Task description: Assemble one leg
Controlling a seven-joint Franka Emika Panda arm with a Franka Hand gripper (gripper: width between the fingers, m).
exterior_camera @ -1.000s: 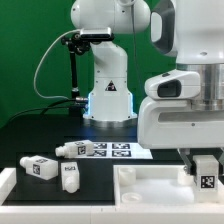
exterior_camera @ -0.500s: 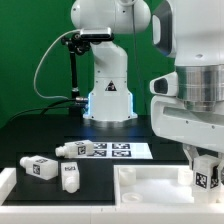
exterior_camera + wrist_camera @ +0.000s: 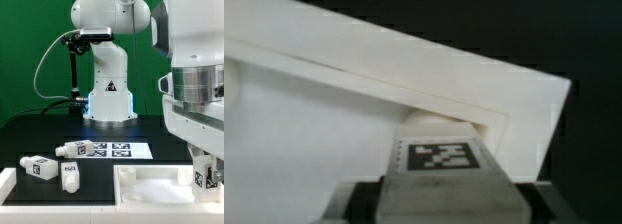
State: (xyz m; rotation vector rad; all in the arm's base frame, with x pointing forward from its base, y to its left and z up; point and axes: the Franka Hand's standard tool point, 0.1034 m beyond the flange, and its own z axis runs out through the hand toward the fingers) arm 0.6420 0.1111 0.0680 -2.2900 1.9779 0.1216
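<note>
My gripper is shut on a white leg with a square tag, holding it upright over the corner of the flat white tabletop at the exterior view's right. In the wrist view the leg sits between my dark fingers, its far end at the tabletop's corner; whether it touches is unclear. Three loose legs lie at the exterior view's left: one, a second and a third.
The marker board lies on the black table behind the tabletop. The robot base with its cable stands at the back centre. A white rim runs along the exterior view's left front edge.
My gripper has stayed in place with the leg over the tabletop's corner, and the wrist has turned. The loose legs have not moved.
</note>
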